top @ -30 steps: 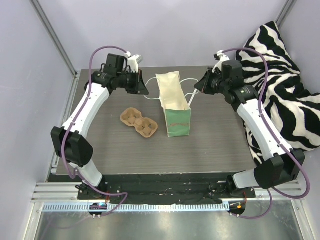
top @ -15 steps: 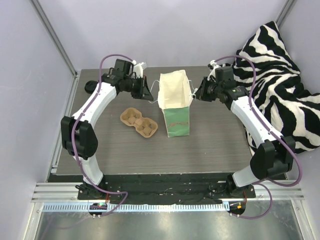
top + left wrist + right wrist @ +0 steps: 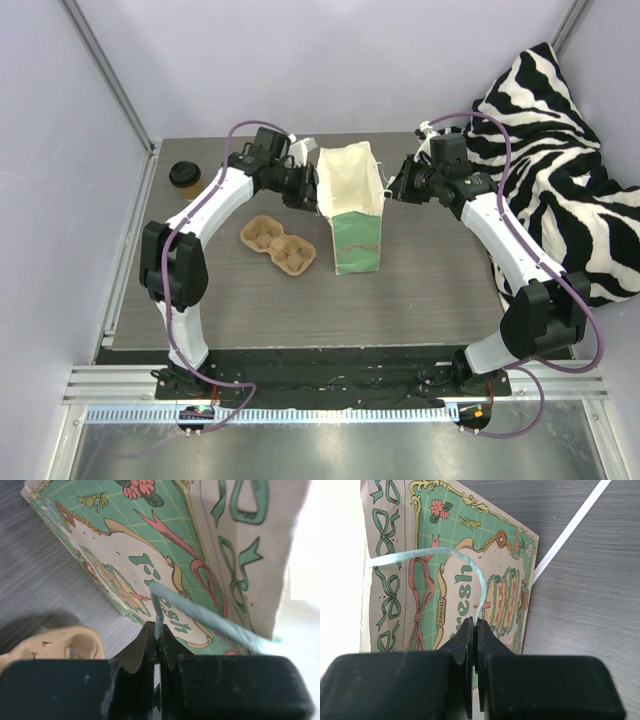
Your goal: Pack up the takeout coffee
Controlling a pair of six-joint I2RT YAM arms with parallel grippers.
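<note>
- Right now the bag (image 3: 355, 240) stands upright in the middle of the table (image 3: 420, 310). Its mouth is spread open upward and its cream inside shows.
- The left gripper (image 3: 156, 630) sits at the bag's left rim. Its jaws are pinched tight on the left handle (image 3: 200, 616), a pale string that runs from the fingers up towards the printed side's top edge.
- The right gripper (image 3: 474, 625) sits at the bag's right rim. Its jaws are likewise clamped on the right handle (image 3: 447, 552), which arches from the bag's edge down into the fingers.
- The takeout coffee (image 3: 185, 176) stands upright at the far left of the table, close to the left edge and well apart from the bag, with its black lid on.
- A moulded carrier (image 3: 278, 245) lies just left of the bag's near end, its two wells facing up, roughly between the coffee and the bag.
- Bare tabletop shows along the whole near side and to the right of the bag.
- A zebra-striped cloth (image 3: 570, 160) is heaped along the table's right edge, behind the right arm.
- The left arm arches over the table between the coffee and the bag's left rim.
</note>
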